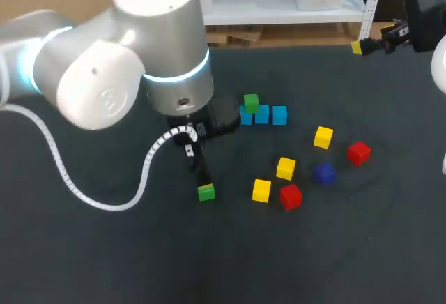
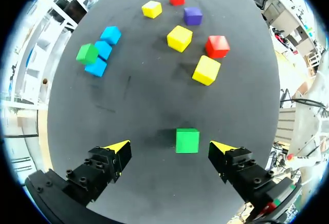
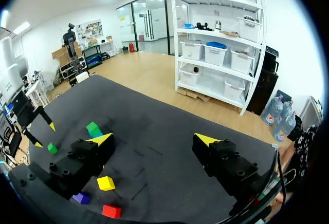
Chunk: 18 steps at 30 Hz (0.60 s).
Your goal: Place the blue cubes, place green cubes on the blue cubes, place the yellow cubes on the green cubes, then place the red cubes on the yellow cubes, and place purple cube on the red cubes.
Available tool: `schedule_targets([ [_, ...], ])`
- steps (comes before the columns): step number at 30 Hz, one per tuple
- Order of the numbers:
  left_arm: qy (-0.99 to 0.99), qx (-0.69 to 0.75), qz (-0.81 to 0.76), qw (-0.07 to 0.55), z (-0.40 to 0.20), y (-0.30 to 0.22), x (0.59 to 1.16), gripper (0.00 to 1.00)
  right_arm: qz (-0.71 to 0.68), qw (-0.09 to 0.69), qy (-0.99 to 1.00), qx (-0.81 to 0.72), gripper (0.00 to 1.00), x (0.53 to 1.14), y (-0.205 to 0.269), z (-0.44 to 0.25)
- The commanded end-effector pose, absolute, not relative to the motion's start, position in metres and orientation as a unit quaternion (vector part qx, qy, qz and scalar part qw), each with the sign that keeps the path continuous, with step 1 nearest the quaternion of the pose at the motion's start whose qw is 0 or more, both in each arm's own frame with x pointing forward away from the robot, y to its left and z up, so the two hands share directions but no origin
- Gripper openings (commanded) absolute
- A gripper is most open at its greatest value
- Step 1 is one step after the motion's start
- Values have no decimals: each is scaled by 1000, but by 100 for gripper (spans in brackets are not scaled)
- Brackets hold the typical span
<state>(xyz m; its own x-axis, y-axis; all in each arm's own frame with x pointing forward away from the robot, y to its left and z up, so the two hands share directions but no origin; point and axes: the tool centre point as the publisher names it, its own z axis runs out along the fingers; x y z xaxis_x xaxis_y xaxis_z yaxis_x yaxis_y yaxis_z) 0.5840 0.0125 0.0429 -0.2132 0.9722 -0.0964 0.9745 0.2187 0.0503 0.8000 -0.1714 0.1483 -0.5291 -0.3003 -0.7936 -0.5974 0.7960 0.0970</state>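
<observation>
Bracketing green cube [image 2: 187, 141], left pincer [image 2: 169, 145] wide.

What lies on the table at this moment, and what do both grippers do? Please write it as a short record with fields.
blue cubes: three, in a row
stacked green cube: across the row's middle cube and end cube, left arm's side
loose green cube: between the left gripper's fingers, not touched
left gripper: open
right gripper: open, holds nothing, away from the cubes
yellow cubes: three, unstacked
red cubes: two, unstacked
purple cube: one, unstacked
</observation>
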Motion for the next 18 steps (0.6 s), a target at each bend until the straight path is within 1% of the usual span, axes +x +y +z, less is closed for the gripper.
schedule_targets([
  [1, 775, 627, 1, 86, 45, 14, 572, 100, 184, 409, 854, -263, 100, 800, -172, 148],
  [18, 742, 669, -39, 24, 13, 4, 560, 100, 184, 409, 854, -263, 100, 800, -172, 148],
])
